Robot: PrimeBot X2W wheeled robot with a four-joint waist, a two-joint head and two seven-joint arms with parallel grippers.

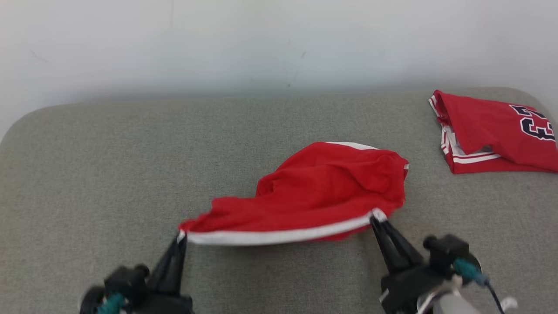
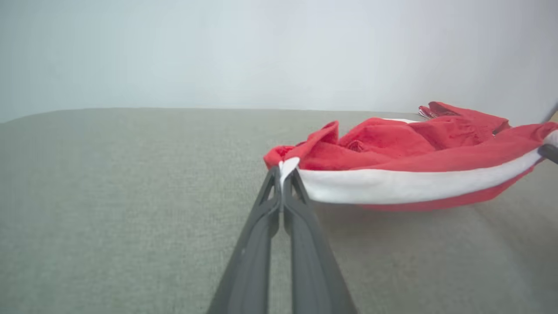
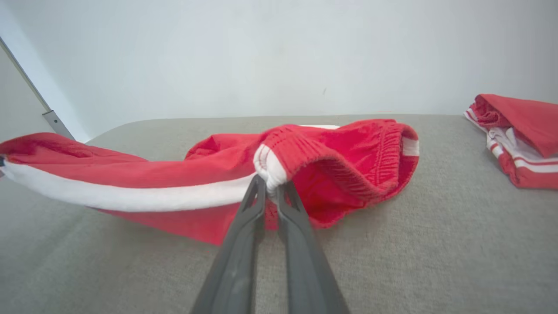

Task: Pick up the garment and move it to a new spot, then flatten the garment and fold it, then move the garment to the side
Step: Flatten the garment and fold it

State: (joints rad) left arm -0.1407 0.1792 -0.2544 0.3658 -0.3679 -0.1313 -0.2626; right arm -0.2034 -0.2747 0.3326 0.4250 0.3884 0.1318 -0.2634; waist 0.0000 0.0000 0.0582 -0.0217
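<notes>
The garment (image 1: 322, 192) is a pair of red shorts with a white side stripe, crumpled at the middle of the grey cushion. My left gripper (image 1: 181, 237) is shut on the stripe's left end, and my right gripper (image 1: 375, 216) is shut on its right end at the waistband. The stripe stretches between them, lifted slightly off the surface. In the left wrist view the fingertips (image 2: 281, 172) pinch the white corner of the garment (image 2: 392, 148). In the right wrist view the fingertips (image 3: 268, 185) clamp the white elastic of the garment (image 3: 340, 157), with the waistband opening to the right.
A folded red jersey (image 1: 497, 131) with white trim and dark numbers lies at the far right of the cushion (image 1: 109, 165); it also shows in the right wrist view as a red folded jersey (image 3: 518, 135). A pale wall stands behind. Bare cushion spreads to the left and front.
</notes>
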